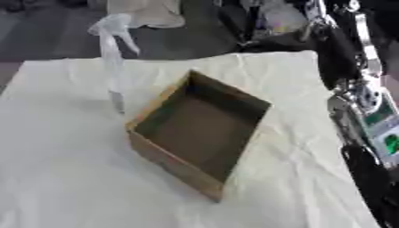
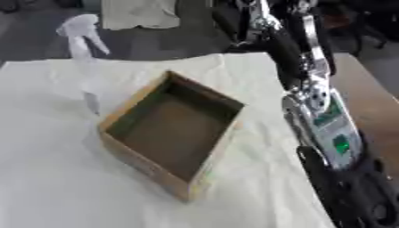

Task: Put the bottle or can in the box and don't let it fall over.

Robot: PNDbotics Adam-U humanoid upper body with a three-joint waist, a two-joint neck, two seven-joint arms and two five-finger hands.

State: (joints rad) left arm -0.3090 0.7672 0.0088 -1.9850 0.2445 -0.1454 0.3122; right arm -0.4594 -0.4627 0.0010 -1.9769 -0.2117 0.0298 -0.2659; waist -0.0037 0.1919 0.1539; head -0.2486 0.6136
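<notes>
Cloth [image 1: 70, 178] covers the table; an open, empty box [image 1: 199, 133] sits mid-table. Spray bottle [image 1: 111, 53] stands upright at the box's ten o'clock, just beside its corner, outside it. Right arm [image 2: 323, 111] runs down the three o'clock edge; its hand is spread.

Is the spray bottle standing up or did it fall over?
Standing up. The spray bottle is upright on the white cloth, trigger head on top, beside the cardboard box, not inside it.
</notes>
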